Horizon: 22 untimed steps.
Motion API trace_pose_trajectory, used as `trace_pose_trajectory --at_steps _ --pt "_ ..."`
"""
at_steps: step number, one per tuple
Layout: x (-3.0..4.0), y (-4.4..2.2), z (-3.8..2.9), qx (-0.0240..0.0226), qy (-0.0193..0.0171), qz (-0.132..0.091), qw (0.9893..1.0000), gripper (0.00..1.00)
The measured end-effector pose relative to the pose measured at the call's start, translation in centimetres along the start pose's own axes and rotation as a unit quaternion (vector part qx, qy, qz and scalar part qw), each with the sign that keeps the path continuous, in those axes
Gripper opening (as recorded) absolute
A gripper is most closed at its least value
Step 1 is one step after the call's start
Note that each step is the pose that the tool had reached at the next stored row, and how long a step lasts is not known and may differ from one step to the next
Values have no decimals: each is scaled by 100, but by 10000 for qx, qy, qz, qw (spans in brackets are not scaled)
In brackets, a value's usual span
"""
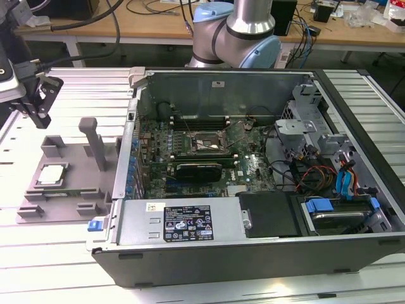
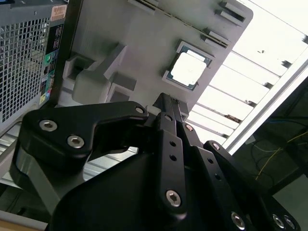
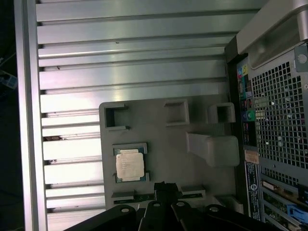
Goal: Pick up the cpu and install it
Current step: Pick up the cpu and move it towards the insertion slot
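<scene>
The cpu (image 1: pixel 52 174) is a small square chip with a pale metal top. It lies flat in a recess of the grey fixture plate (image 1: pixel 69 161) on the exterior view's left, outside the case. Both wrist views show the cpu (image 2: pixel 188 68) (image 3: pixel 130 165) from above. My gripper (image 1: pixel 39 107) hangs in the air above the far end of the fixture, apart from the chip. Its black fingertips (image 3: pixel 166 188) sit pressed together with nothing between them, and the gripper (image 2: pixel 167 102) is a short way off the chip. The open socket frame (image 1: pixel 205 142) sits on the motherboard.
The open computer case (image 1: pixel 253 253) lies on the slatted aluminium table (image 1: pixel 57 266). A long black card (image 1: pixel 199 170) lies below the socket. A grey upright post (image 1: pixel 95 142) rises from the fixture near the case wall. Cables and drive bays occupy the case's right side.
</scene>
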State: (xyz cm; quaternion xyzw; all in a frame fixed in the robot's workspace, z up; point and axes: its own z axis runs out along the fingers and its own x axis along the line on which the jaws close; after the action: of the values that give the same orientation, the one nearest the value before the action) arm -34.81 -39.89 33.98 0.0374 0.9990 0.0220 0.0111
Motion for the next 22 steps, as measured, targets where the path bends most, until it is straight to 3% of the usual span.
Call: trace_pose_trajectory --at_steps 4,8,13,22 --pt "1 0 1 -1 -1 0 10000 11" --pt "69 -6 9 0 -1 -1 10000 11" --pt "84 -8 36 0 -1 0 10000 11" --pt "122 -17 171 0 0 0 10000 11"
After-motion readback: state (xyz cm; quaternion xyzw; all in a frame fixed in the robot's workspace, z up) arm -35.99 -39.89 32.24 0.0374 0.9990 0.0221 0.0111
